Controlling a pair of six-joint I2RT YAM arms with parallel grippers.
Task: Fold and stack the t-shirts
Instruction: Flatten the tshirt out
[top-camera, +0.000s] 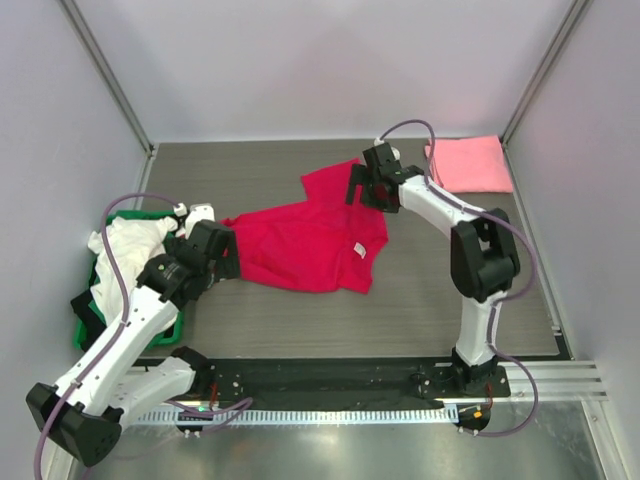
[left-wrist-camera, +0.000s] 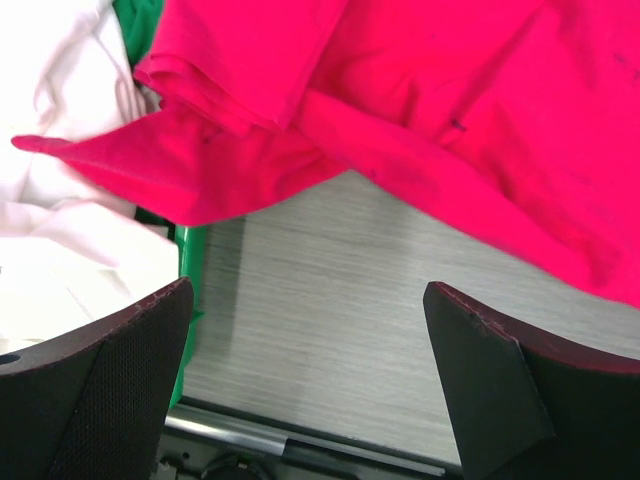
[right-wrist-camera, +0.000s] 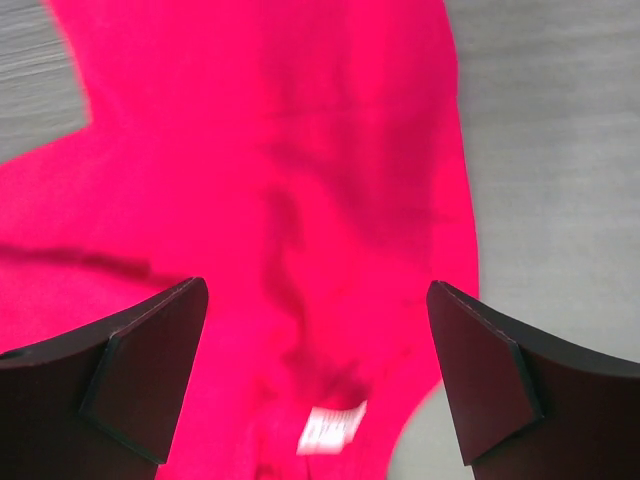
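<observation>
The crimson-red t-shirt (top-camera: 300, 240) lies crumpled and spread on the table's middle, its white neck tag (top-camera: 357, 249) facing up. My left gripper (top-camera: 228, 256) is open and empty at the shirt's left edge; in its wrist view (left-wrist-camera: 308, 292) it hangs over bare table, with the red shirt (left-wrist-camera: 420, 90) just beyond the fingertips. My right gripper (top-camera: 358, 186) is open and empty over the shirt's far part; its wrist view (right-wrist-camera: 318, 290) shows red cloth (right-wrist-camera: 270, 150) and the tag (right-wrist-camera: 333, 428) below. The light pink t-shirt (top-camera: 468, 163) lies folded at the back right. The white t-shirt (top-camera: 130, 245) is bunched in the crate.
A green plastic crate (top-camera: 85, 330) stands at the table's left edge, and its wall shows in the left wrist view (left-wrist-camera: 190, 260) next to the white shirt (left-wrist-camera: 60, 90). A metal rail (top-camera: 350, 372) runs along the near edge. Walls close the back and sides.
</observation>
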